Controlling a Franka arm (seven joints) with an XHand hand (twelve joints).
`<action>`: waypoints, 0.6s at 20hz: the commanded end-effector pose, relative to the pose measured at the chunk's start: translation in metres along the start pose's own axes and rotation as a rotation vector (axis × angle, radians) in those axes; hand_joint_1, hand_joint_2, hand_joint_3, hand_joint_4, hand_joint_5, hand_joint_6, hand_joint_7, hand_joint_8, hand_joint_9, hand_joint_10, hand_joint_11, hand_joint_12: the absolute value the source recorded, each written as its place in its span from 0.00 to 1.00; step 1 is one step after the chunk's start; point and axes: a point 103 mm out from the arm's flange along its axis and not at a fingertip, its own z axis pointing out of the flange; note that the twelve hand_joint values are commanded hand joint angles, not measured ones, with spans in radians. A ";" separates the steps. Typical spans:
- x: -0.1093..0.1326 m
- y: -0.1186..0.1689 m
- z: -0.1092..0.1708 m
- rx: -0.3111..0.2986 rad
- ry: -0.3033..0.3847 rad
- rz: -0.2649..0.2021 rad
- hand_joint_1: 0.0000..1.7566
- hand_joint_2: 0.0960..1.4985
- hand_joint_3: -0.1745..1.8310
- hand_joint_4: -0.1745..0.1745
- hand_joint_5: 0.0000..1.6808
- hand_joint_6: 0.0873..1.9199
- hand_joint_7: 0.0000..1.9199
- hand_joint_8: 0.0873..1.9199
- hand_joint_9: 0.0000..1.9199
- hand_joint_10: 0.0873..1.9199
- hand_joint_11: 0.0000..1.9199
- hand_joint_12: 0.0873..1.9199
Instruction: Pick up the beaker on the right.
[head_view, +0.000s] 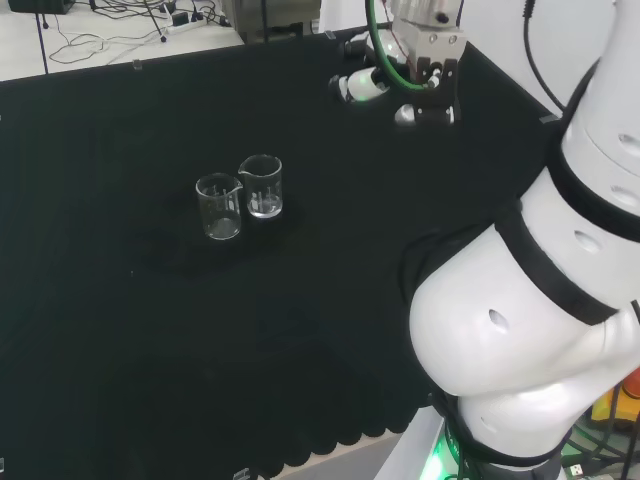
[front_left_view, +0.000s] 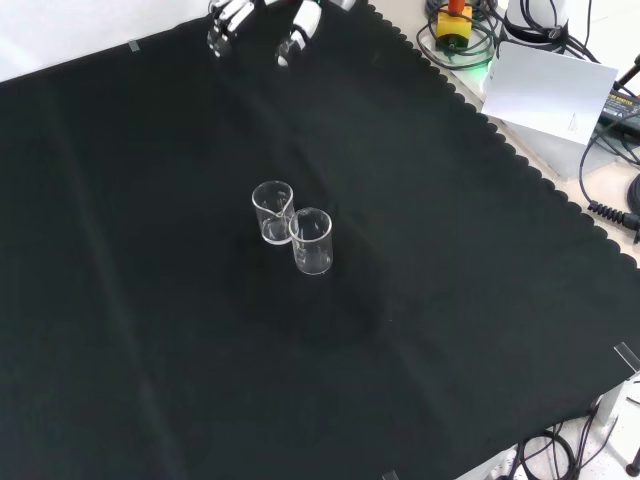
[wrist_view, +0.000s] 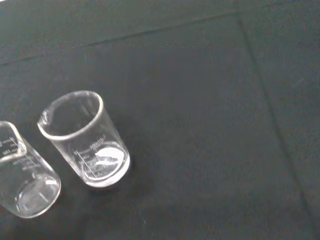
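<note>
Two clear glass beakers stand upright and touching near the middle of the black cloth. In the head view one beaker (head_view: 262, 186) is on the right and the other beaker (head_view: 219, 207) on the left. The front view has the first beaker (front_left_view: 272, 211) higher and the second (front_left_view: 312, 241) lower right. The hand (head_view: 360, 86) hangs above the cloth, well to the right of and beyond the beakers in the head view. It enters at the front view's top (front_left_view: 230, 18), fingers relaxed and holding nothing. The wrist view looks down on one whole beaker (wrist_view: 85, 137) and a cut-off one (wrist_view: 22, 175).
The arm's white links (head_view: 530, 300) fill the head view's right. Off the cloth's scalloped edge in the front view lie a white box (front_left_view: 545, 95), a yellow and orange device (front_left_view: 455, 20) and cables. Bare black cloth surrounds the beakers on all sides.
</note>
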 end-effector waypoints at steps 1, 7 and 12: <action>-0.016 0.027 0.042 0.051 0.030 -0.042 0.38 0.57 0.23 0.50 0.21 0.00 0.08 0.26 0.17 0.31 0.02 0.71; -0.016 0.042 0.072 0.103 0.073 -0.084 0.44 0.44 0.35 0.50 0.23 0.00 0.11 0.27 0.20 0.30 0.04 0.71; -0.025 0.048 0.084 0.105 0.120 -0.123 0.45 0.41 0.36 0.50 0.24 0.00 0.12 0.28 0.21 0.31 0.04 0.71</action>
